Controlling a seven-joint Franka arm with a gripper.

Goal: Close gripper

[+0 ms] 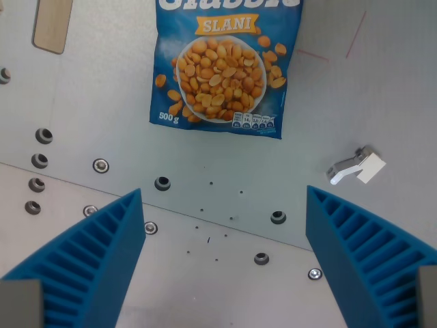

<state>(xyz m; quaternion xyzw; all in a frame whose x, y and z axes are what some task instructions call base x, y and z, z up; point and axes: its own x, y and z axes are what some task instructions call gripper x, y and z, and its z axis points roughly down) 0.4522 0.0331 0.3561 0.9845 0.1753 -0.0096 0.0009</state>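
My gripper (224,201) is open and empty, its two blue ribbed fingers (89,260) standing wide apart at the bottom corners of the wrist view. Between and below them is only the bare grey metal table (225,198). A blue bag of peanuts (222,65) lies flat on the table above the fingers, at the top middle, well apart from them.
A small white plastic clip (356,166) lies at the wrist view's right. A light wooden piece (53,24) sits at the top left. Several bolt holes and screws, such as one (162,182), dot the table plate, and a seam runs across it.
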